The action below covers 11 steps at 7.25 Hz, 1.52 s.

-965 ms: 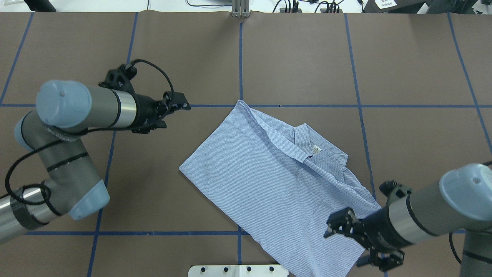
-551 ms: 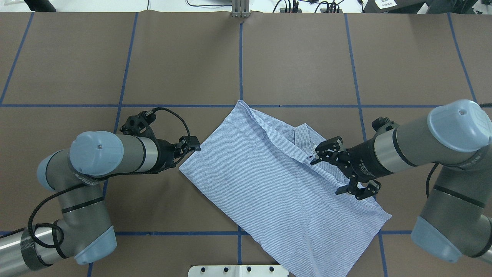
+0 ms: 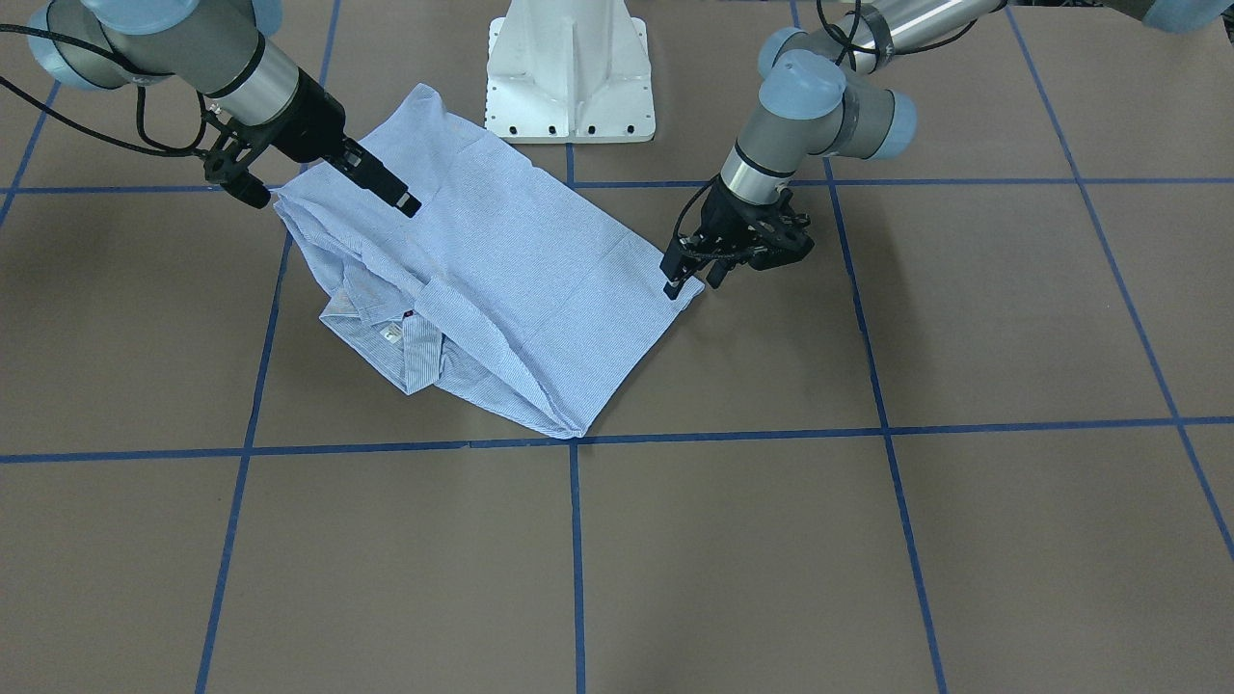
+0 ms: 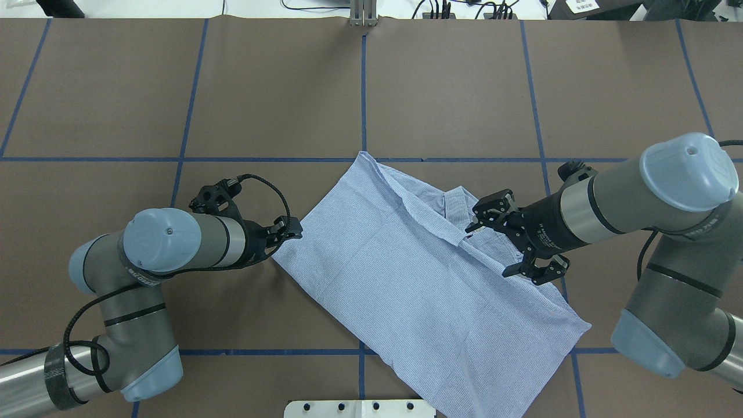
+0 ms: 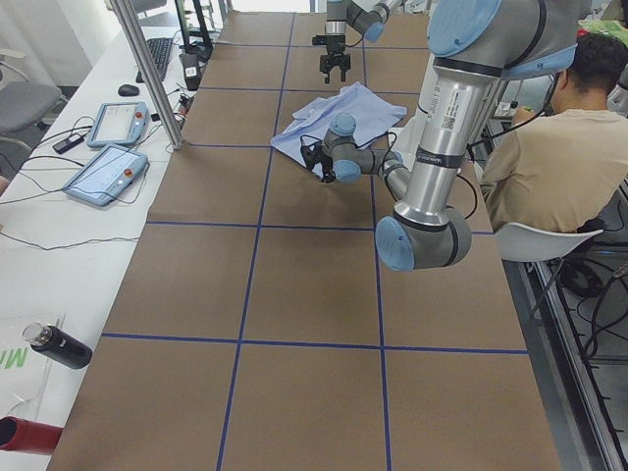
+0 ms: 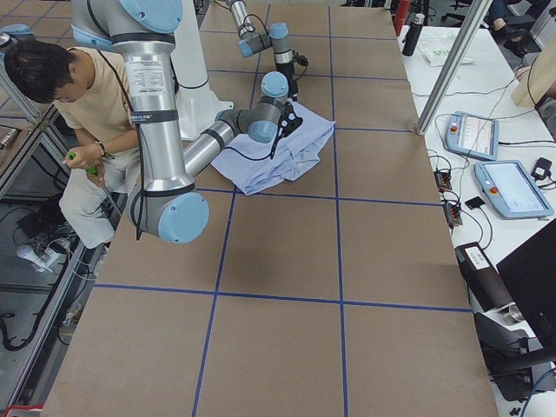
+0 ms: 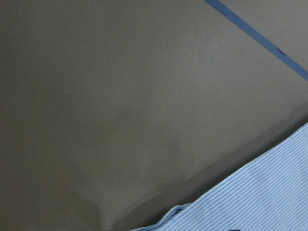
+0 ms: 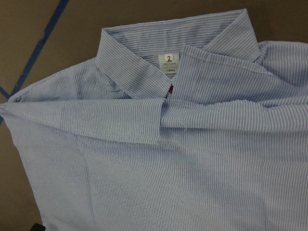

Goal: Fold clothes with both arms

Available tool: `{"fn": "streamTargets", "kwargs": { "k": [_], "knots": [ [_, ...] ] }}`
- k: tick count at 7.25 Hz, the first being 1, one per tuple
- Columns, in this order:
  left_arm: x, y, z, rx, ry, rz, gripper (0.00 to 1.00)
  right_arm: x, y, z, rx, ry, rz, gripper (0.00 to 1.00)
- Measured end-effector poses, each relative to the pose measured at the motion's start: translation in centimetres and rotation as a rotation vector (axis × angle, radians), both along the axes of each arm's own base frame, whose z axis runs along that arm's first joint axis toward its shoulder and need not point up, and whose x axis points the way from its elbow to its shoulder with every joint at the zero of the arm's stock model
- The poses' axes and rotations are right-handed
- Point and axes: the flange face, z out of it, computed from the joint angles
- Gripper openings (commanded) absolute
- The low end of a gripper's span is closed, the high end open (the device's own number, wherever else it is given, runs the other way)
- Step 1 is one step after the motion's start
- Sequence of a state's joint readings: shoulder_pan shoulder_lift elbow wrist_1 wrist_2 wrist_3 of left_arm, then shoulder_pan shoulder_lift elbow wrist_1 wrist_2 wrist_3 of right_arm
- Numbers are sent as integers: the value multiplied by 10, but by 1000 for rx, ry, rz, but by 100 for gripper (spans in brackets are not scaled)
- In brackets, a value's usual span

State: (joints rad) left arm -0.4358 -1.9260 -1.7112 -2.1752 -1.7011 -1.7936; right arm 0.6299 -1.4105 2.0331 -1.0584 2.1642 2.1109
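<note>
Shirt (image 4: 406, 278): light blue fine stripe, flat on the brown tabletop (image 4: 453, 87), just 5 o'clock of centre (clock read on the overhead view, 12 away from the robot). It lies on a diagonal, collar side facing 2 o'clock, hem side 8 o'clock.
Fold state: partly done, by my reading. A band of cloth, likely a sleeve (image 8: 96, 120), lies across the body below the collar (image 8: 130, 62). The neck label (image 8: 168, 61) shows.
Left gripper (image 4: 288, 232): low at the shirt's 9 o'clock corner, tips just beside the cloth edge. Jaws look parted, nothing between them. Its wrist view shows only bare tabletop and a sliver of stripe.
Right gripper (image 4: 489, 251): over the collar and shoulder area, on the shirt's 2 o'clock side. Jaws spread wide, holding nothing.
Step in hand: likely lining up two pinch points before a lift.
Risk 1: left jaws close on the top layer alone, or miss the edge. The corner would then peel apart on the lift.
Risk 2: right jaws bite collar and loose sleeve together, dragging the laid sleeve out.
Risk 3: the two grips sit on unlike parts, corner against collar. An uneven pull would skew the crease.
Risk 4: the shirt's 6 o'clock corner lies near the white pedestal (image 3: 569, 67). A sweep that way could catch.
</note>
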Motion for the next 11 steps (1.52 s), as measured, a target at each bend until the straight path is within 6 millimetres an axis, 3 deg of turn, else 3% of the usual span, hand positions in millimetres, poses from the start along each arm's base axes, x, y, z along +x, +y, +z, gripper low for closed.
{"fn": "streamTargets", "kwargs": {
  "k": [2,4,5,9,10,11],
  "knots": [
    [-1,1,5,-5,-7,-1,43,1,0,1,-1,1,0,100],
    [-1,3,3,-10,-4,-2,8,0,0,1,-2,3,0,100],
    [0,4,3,-14,-8,0,0,0,0,2,-2,3,0,100],
    [-11,1,8,4,-63,3,0,2,1,-2,2,-3,0,100],
    [-21,-20,5,66,-90,3,0,2,1,-3,3,-4,0,100],
    [-33,-60,-5,135,-116,-18,0,2,1,-3,4,-5,0,100]
  ]
}}
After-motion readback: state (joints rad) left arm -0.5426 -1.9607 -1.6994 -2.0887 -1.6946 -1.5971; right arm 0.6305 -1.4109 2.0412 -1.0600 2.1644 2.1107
